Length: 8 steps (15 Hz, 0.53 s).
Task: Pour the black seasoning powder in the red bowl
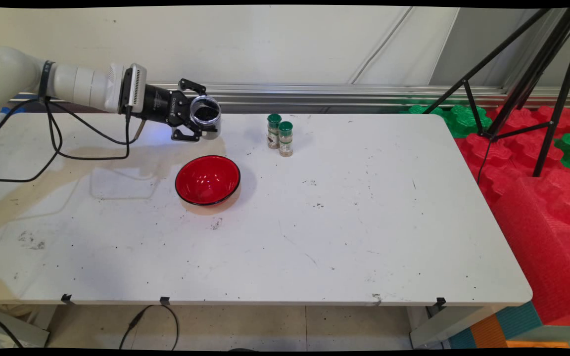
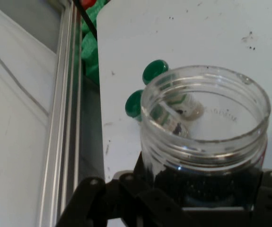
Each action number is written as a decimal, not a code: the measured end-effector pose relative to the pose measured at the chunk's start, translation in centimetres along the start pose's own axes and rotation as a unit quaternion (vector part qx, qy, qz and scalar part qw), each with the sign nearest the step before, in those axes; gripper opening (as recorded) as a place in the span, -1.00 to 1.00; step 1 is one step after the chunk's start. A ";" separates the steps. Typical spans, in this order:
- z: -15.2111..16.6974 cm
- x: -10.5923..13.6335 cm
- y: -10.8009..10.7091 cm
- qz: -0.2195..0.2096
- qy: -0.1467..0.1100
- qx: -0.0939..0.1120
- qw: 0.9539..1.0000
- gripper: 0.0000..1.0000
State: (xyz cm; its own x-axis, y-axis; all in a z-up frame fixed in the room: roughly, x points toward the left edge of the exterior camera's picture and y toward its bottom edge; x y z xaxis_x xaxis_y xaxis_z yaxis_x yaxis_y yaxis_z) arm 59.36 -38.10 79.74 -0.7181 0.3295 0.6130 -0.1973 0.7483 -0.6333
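The near part of the white bench (image 1: pixel 275 257) is bare but for dark specks and scuffs, with a pale brownish stain spreading across its left side. Farther in, left of centre, one red bowl (image 1: pixel 208 179) with a black rim stands upright on the bench, mouth up, with nothing visible inside it.

Beyond the bowl and above it, the claw (image 1: pixel 200 120) hangs in the air, reaching in level from the left. It is clenched on one clear plastic jar (image 1: pixel 206 117), lid off. The jar is held roughly upright in the grasp, its open mouth facing up, so the standing camera looks straight into its dark interior. In the hand view the jar (image 2: pixel 206 137) fills the middle of the picture, its threaded rim toward the lens and dark contents settled low inside, just above the black linkage that hugs its body. The jar is not tilted for pouring, nothing can be seen leaving it, and its mouth sits behind the bowl rather than squarely over it.

To the right of the claw, apart from it and from the bowl, two spice bottles (image 1: pixel 280 134) with green caps stand upright, touching or nearly so, near the far edge. The hand view shows both green caps (image 2: pixel 147 87) past the jar's rim.
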 end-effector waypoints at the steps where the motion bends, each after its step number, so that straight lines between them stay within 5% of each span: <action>1: 0.1 0.0 0.1 0.005 0.000 0.002 1.000 -1.00; 8: 0.6 0.3 1.2 0.076 0.000 0.020 0.997 -1.00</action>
State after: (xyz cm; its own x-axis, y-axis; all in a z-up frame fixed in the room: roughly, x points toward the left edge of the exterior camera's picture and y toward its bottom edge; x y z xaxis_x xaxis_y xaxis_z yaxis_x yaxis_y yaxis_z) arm 58.50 -37.41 78.92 -0.7422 0.4374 0.5078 -0.1128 0.6654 -0.7379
